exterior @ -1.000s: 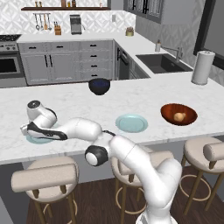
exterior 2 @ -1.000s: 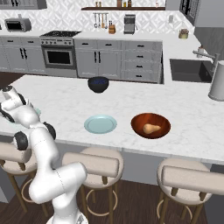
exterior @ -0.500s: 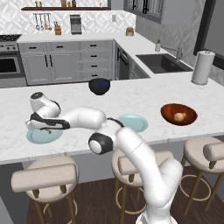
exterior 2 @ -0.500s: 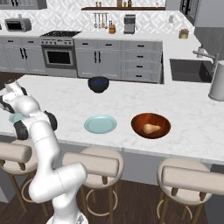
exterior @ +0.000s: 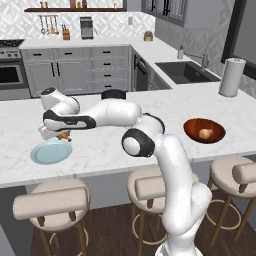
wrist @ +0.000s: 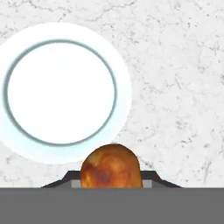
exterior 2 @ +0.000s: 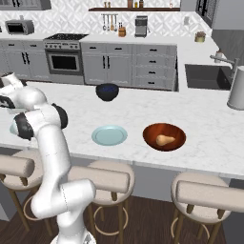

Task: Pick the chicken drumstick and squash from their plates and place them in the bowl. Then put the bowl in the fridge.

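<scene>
The white arm reaches far to the left over the marble island, and its gripper [exterior: 59, 135] hangs just above the left-hand pale blue-green round plate [exterior: 50, 152]. A second ago the claw was wide open and low over this plate; since then it has closed down and come up off it. In the hand view the small orange-brown chicken drumstick [wrist: 110, 166] sits pinched between the finger tips, bulbous end toward the camera, while the plate [wrist: 65, 92] below shows bare and bright. In the left base view a small orange-brown speck shows at the claw, above the plate's far edge. So the claw is nearly closed, and its grip is on the drumstick, lifted clear of the plate.

The wide shallow reddish-brown bowl [exterior 2: 164, 137] stands well to the right on the near side of the island, with a tan object, likely the squash [exterior 2: 165, 140], already lying inside. A second pale plate [exterior 2: 109, 135] lies bare just left of the bowl.

That leaves, by my reading, carrying the drumstick rightward across the island to the bowl, dropping it in, then taking the bowl to the fridge.
</scene>
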